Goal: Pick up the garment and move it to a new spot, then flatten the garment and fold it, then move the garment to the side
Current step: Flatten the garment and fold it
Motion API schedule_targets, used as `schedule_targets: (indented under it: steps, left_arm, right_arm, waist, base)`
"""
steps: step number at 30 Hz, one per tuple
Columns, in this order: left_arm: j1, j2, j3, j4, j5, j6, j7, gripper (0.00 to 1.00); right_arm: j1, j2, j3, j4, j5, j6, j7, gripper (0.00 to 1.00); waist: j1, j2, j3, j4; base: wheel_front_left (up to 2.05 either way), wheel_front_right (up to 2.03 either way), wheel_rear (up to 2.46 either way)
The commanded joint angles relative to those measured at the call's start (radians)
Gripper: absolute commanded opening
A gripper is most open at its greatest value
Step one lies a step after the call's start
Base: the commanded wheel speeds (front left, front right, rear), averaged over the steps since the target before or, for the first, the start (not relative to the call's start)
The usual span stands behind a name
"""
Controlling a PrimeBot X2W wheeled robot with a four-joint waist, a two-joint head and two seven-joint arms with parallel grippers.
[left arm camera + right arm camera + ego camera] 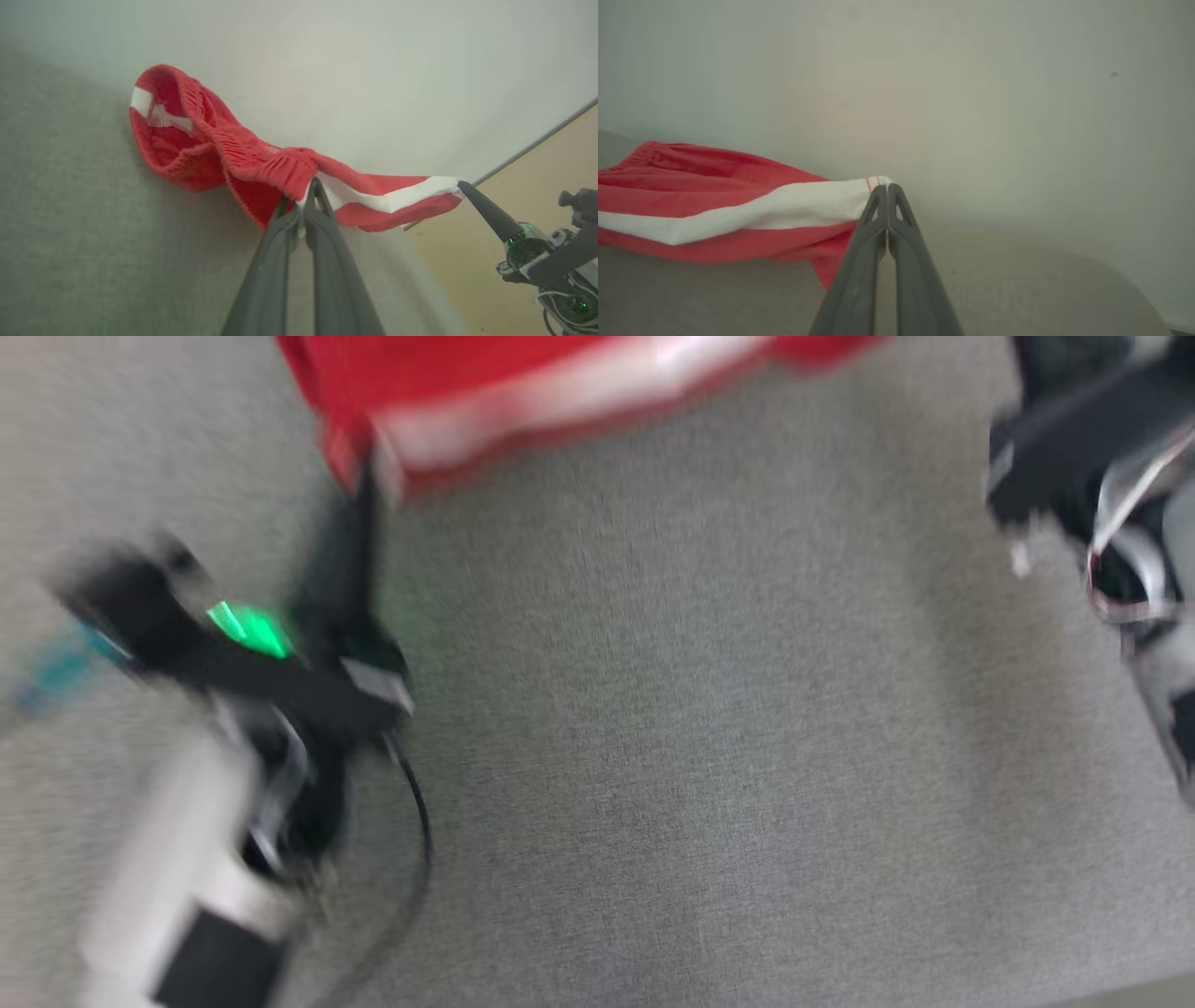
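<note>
Two dark claws grip one garment. The left claw (pixel 310 184) pinches the gathered waistband of the red mesh garment with a white stripe (pixel 252 163), and the right claw (pixel 887 186) pinches its stripe end, over one grey cloth-covered desk (pixel 700 756).

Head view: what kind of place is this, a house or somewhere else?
Probably an indoor robot workroom, not certain: a grey fabric-covered work surface under the red-and-white mesh garment, a plain pale wall behind, a bare tan floor beside.
</note>
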Motion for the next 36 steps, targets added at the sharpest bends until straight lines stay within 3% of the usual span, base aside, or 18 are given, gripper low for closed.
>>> schedule_targets:
  steps: [1,7,13,19,28,36]
  left_arm:
    - [0.047,-0.001,-0.018,0.011,-0.007,-0.001,0.005,0.00]
    - [0.265,-0.024,-0.122,0.121,-0.005,0.014,0.038,0.00]
    - [0.373,-0.058,-0.132,0.190,-0.044,0.028,0.020,0.00]
    - [0.461,-0.071,-0.138,0.193,-0.080,0.030,0.022,0.00]
    - [0.531,-0.082,-0.132,0.157,-0.079,0.041,-0.032,0.00]
    - [0.592,-0.048,-0.188,0.129,-0.044,0.085,0.022,0.00]
  right_arm:
    - [0.036,-0.014,-0.005,-0.004,0.019,-0.002,0.043,0.00]
    - [0.315,-0.060,-0.042,-0.114,0.099,-0.002,0.318,0.00]
    - [0.552,-0.092,-0.092,-0.237,0.132,-0.002,0.507,0.00]
    - [0.788,-0.095,-0.241,-0.369,0.139,-0.002,0.667,0.00]
    - [1.098,-0.009,-0.477,-0.603,0.108,-0.002,0.961,0.00]
    - [1.259,0.091,-0.564,-0.725,0.027,-0.002,1.189,0.00]
  waist:
    - [0.0002,-0.0001,-0.135,0.059]
    - [0.0002,-0.0001,-0.292,0.083]
    - [0.0002,-0.0001,-0.388,0.080]
    - [0.0002,-0.0001,-0.463,0.075]
    - [0.0002,-0.0001,-0.491,0.066]
    - [0.0002,-0.0001,-0.471,0.054]
  base:
    - [0.00,0.00,0.00]
    - [0.00,0.00,0.00]
    - [0.00,0.00,0.00]
    - [0.00,0.00,0.00]
    - [0.00,0.00,0.00]
    - [0.00,0.00,0.00]
